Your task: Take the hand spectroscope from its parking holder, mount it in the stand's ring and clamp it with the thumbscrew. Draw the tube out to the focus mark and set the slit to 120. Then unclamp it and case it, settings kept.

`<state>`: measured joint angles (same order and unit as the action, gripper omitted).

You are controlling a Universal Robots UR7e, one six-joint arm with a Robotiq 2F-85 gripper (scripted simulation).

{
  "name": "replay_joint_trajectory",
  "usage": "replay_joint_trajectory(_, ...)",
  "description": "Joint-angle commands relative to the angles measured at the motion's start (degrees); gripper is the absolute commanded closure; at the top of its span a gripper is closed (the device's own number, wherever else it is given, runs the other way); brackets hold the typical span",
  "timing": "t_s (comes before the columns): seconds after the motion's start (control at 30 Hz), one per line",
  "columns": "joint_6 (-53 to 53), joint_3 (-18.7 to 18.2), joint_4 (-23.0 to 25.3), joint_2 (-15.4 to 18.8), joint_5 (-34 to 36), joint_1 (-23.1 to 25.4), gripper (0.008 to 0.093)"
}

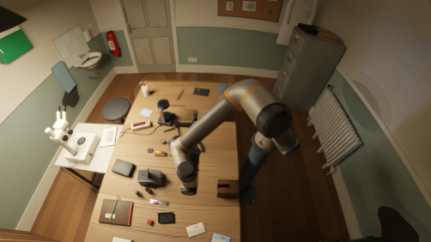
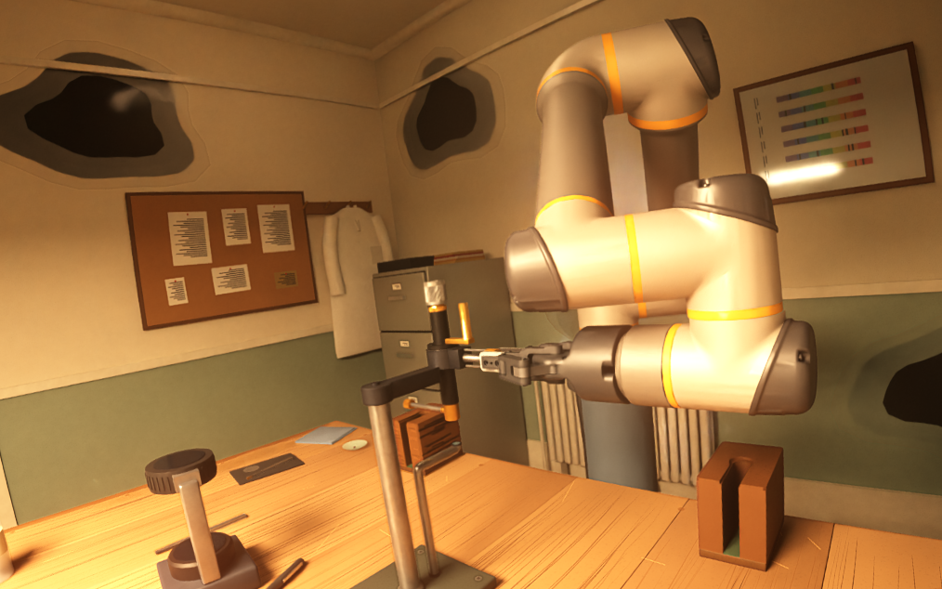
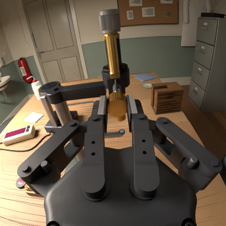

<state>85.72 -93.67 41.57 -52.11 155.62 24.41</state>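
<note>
My gripper (image 3: 117, 106) reaches level toward the stand's ring (image 3: 116, 75) at the end of the stand's arm. The brass thumbscrew (image 3: 117, 106) on the near side of the ring sits ungripped between its slightly open fingers (image 2: 479, 360). The hand spectroscope (image 3: 112, 47) stands upright in the ring, a dark tube with a brass side piece and a knurled silver cap (image 2: 435, 292) on top; its lower end with an orange band (image 2: 450, 412) hangs below the ring. The stand's post (image 2: 389, 472) rises from a base plate on the table. The wooden parking holder (image 2: 740, 501) stands empty at the table's right.
The wooden table (image 1: 171, 171) carries a slotted wooden case (image 3: 167, 96), a meter with a cable (image 3: 17, 134), a white bottle (image 3: 36, 86) and a dark knobbed stand (image 2: 194, 514). A filing cabinet (image 3: 209, 61) stands right of the table.
</note>
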Motion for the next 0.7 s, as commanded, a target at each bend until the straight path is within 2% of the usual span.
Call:
replay_joint_trajectory(0.0,-1.01,0.01,-0.01,-0.05,0.00,-0.03,0.0934)
replay_joint_trajectory(0.3,-16.60,-0.01,0.00,-0.06,0.02,-0.05,0.0934)
replay_joint_trajectory(0.67,-49.06,-0.06,0.02,-0.09,0.05,-0.08,0.0934)
